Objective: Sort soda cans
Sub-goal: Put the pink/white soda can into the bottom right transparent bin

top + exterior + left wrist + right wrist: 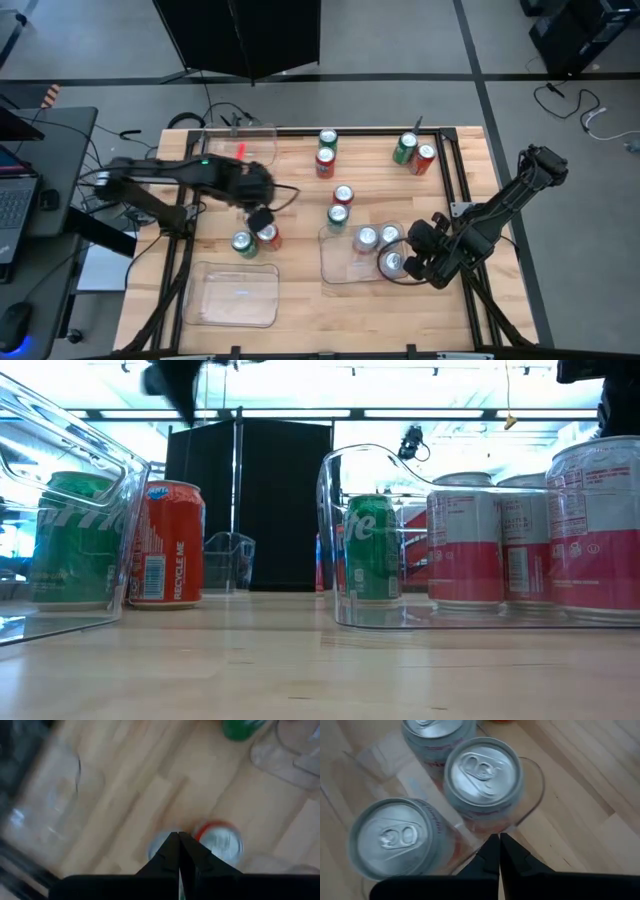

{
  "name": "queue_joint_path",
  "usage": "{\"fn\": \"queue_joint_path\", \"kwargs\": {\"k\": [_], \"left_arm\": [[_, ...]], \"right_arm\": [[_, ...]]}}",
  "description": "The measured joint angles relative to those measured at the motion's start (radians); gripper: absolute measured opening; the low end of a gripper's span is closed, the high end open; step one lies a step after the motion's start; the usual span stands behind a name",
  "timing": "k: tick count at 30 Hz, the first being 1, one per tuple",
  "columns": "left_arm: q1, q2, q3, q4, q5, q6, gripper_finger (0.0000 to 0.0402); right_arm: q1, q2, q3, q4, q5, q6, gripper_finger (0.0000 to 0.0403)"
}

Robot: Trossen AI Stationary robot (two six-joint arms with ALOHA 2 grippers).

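My left gripper (pixel 262 219), fingers pressed together and empty, hangs above the red can (pixel 268 236) at seven o'clock; next, I'd open and descend around it.

clear trays on wooden table (pixel 300 310): one front left (pixel 232 295), one back left (pixel 240 150), one centre-right (pixel 340 262) | laptop (pixel 15 205) on side desk | cables on floor (pixel 590 115)

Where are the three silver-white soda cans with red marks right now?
In the high view, the silver-white cans stand inside the clear plastic tray right of centre, beside the right gripper.
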Motion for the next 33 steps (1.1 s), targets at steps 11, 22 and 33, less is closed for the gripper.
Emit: {"fn": "queue_joint_path", "kwargs": {"k": [11,22,33], "left_arm": [[-0.003,-0.123,-0.205,0.002,0.175,-0.011,0.0045],[-0.003,-0.029,-0.213,0.019,0.198,0.107,0.0213],[0.030,-0.025,-0.223,0.033,0.157,0.158,0.0324]], "right_arm": [[-0.033,0.000,0.000,0.052,0.001,-0.059,0.0001],[-0.047,0.000,0.000,0.072,-0.028,-0.087,0.0002],[-0.047,0.000,0.000,0.108,-0.039,-0.132,0.0005]]}}
